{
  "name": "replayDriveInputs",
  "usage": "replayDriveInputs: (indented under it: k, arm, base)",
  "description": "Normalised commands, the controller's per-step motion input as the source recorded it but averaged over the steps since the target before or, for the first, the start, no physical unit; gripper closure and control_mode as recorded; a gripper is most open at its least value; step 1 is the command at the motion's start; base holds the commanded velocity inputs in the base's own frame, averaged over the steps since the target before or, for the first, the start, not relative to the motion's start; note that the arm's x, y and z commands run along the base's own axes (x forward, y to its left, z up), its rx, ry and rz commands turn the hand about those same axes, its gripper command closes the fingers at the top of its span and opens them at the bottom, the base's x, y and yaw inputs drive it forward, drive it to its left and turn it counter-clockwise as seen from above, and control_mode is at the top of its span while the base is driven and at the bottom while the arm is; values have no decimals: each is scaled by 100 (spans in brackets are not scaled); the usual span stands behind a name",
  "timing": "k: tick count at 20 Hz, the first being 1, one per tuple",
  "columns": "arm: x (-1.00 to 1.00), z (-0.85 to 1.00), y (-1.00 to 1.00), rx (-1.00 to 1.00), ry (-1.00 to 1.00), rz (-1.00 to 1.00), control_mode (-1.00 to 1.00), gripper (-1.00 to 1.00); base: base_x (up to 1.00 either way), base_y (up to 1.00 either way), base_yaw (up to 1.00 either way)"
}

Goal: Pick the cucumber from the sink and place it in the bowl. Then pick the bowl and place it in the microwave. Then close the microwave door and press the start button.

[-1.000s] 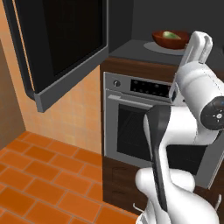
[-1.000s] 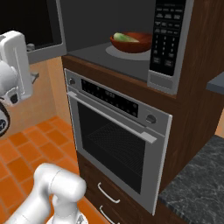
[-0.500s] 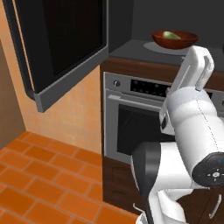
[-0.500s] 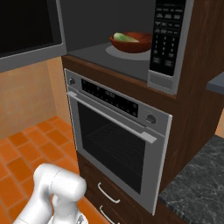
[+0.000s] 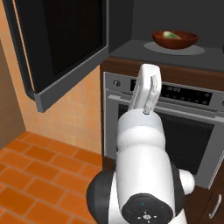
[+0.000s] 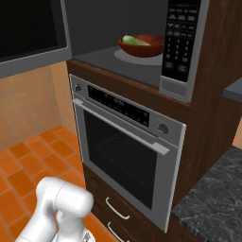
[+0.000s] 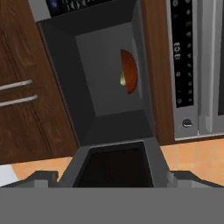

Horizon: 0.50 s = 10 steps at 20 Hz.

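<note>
Gripper spread wide, holding nothing | door [image 5: 57, 48] – stiff, heavy, hinged panel, swung open beside the microwave [image 6: 94, 28]; push its outer grey frame | bowl [image 6: 142, 46] with cucumber [image 6: 135, 40] sits inside – oven [image 6: 125, 151] below

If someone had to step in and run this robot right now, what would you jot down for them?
Jaws: open, holding nothing.
Bowl: sits on the turntable inside the microwave, with the cucumber lying in it.
Microwave door: swung wide open to the left.
Done: cucumber in bowl, bowl in microwave.
Left: push the door shut, then press start on the control panel right of the cavity.
Below the microwave is the steel oven; leave it alone.
</note>
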Motion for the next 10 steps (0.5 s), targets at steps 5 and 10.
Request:
replayDriveInputs:
  k: [5,10]
  arm:
    - [0,-79,92,-1,-3,-4,-100,-100]
    - [4,-70,77,-1,-5,-5,-100,-100]
  base:
    - [0,0,0]
    - [0,0,0]
